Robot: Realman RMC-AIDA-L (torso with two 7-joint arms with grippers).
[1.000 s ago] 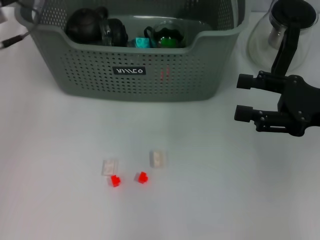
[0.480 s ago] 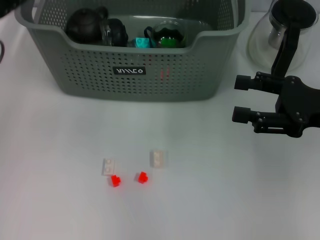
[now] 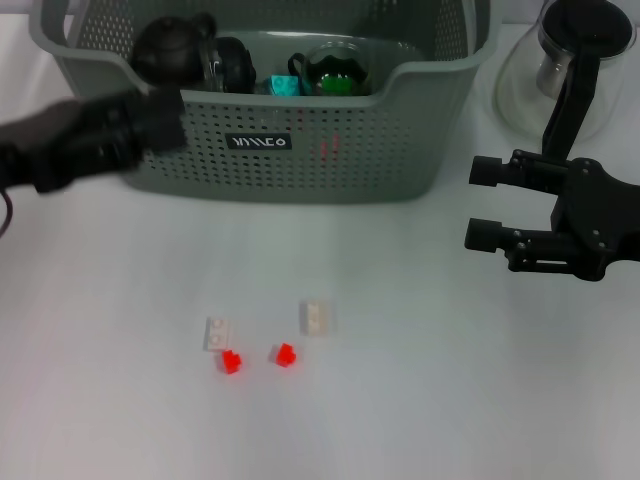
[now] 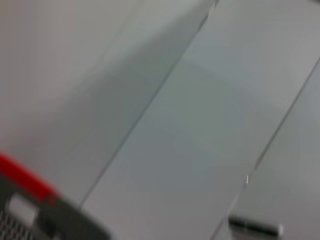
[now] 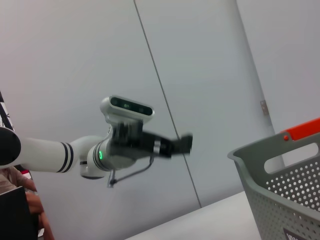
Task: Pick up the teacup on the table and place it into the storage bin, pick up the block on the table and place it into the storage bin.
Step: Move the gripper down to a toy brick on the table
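The storage bin (image 3: 300,150) stands at the back centre, holding dark round vessels (image 3: 170,48), a green-filled glass (image 3: 335,70) and a teal piece. No teacup shows on the table. Two pale translucent blocks (image 3: 218,333) (image 3: 317,317) and two small red blocks (image 3: 231,361) (image 3: 285,354) lie on the table in front. My left gripper (image 3: 160,118) reaches in blurred from the left, before the bin's left front wall. Right of the bin, my right gripper (image 3: 486,203) hovers open and empty, far from the blocks.
A glass pot (image 3: 560,60) with a dark lid stands at the back right, behind my right arm. The right wrist view shows my left arm (image 5: 125,145) across the room and the bin's corner (image 5: 285,195).
My left arm has swung into view from the left and now stretches across the bin's left front. The right gripper has hardly moved. The blocks lie as before.
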